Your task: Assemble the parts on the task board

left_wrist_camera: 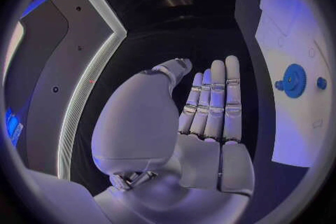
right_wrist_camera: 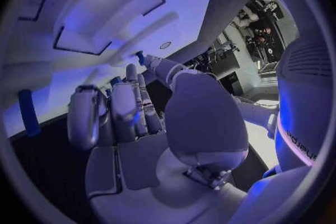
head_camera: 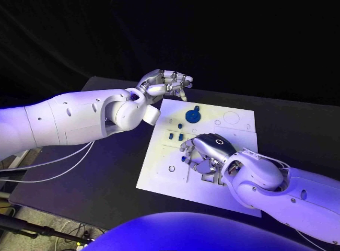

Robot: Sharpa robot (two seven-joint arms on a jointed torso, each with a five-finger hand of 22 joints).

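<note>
1. My right hand is over the task board, fingers curled above the small blue parts; whether it grips one, I can't tell.
2. Left hand is released, flat, beyond the board's far corner.
3. Next I'd need a fine seat.
4. The left wrist view shows the blue gear clearly beside the empty palm.

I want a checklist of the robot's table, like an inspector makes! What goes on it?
Surface: black table.
Job's things: white task board carries a blue gear and small blue parts.
Clutter: nothing seen.
Hands: left hand off the board's far corner, fingers straight, holding nothing; right hand over the board, fingers bent down, grip unclear.
Cables: white cables under the left arm.
Surroundings: dark backdrop.
</note>
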